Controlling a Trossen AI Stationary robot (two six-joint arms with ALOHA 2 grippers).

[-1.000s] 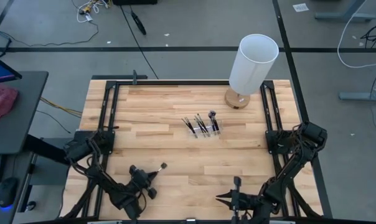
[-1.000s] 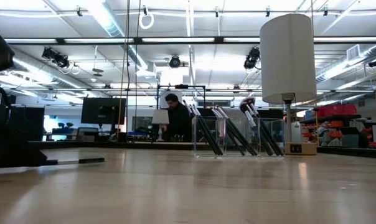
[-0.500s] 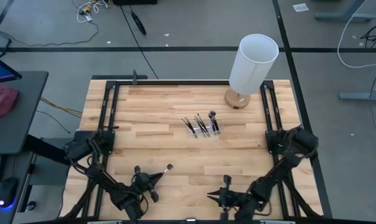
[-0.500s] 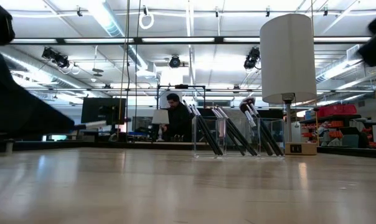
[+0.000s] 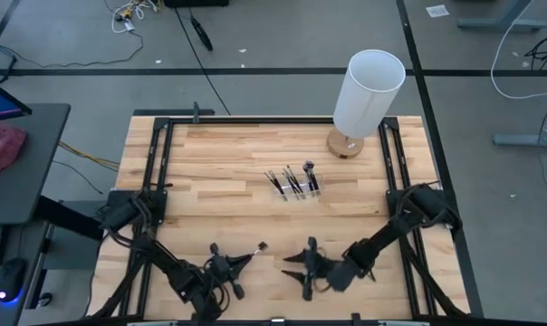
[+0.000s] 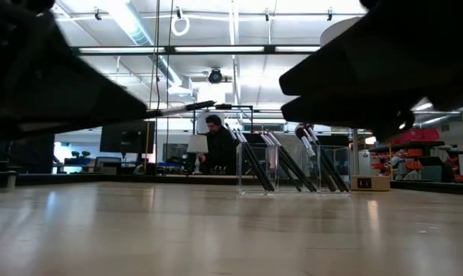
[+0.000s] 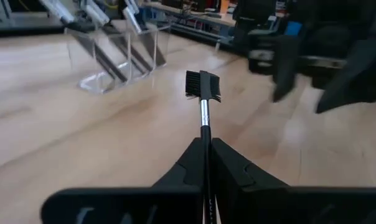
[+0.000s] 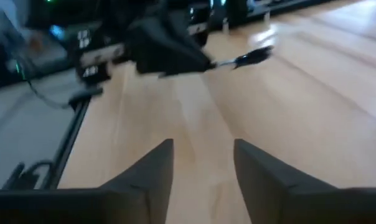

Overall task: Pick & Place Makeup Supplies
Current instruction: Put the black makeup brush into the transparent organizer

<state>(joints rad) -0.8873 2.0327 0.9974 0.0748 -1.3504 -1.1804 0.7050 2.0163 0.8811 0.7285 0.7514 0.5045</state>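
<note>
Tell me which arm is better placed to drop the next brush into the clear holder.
Left, probably. The left gripper is shut on a brush pointing toward the right gripper. The right gripper is open and empty.

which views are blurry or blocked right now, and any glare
Low view: both arms loom as dark, unfocused shapes across the top, while the clear holder with its brushes stays sharp; bright ceiling lights glare behind. Right wrist view: smeared throughout. Left wrist view: the held brush is crisp, the right arm beyond it blurred. High view: evenly lit.

no legible text or labels anywhere
</note>
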